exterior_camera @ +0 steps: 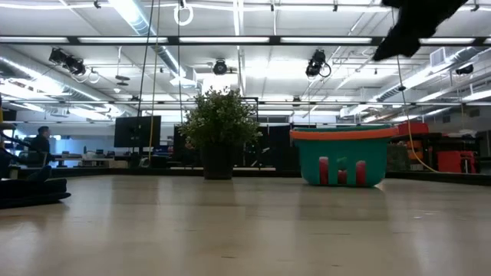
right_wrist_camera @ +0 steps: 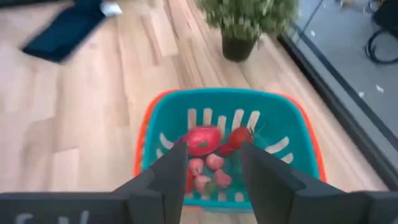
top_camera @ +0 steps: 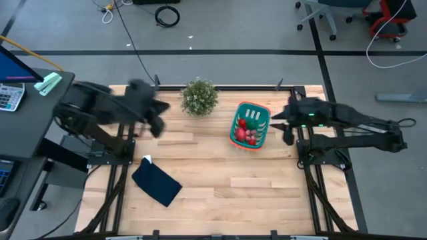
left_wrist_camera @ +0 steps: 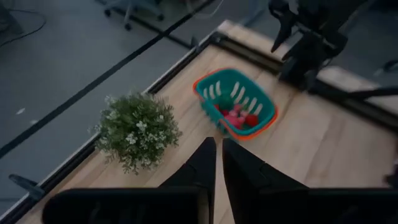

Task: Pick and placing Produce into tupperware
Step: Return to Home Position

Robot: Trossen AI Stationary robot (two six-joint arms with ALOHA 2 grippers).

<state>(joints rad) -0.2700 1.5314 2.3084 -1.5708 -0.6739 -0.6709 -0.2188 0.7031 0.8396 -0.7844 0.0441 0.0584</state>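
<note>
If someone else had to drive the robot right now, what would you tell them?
Left gripper: shut, empty, raised over the table's left side near the plant.
Right gripper: open, empty, raised beside the basket.
Produce: red and pink pieces lie in the basket; none shows on the table.
Done: the filling, as far as I can see.
Left: probably just park both arms.

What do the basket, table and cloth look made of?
Basket: moulded plastic, teal with orange rim, smooth slotted walls. Table: light wood planks, visible grain and seams, slight sheen. Cloth: likely soft matte fabric, dark navy, lying flat; weave not discernible.
</note>
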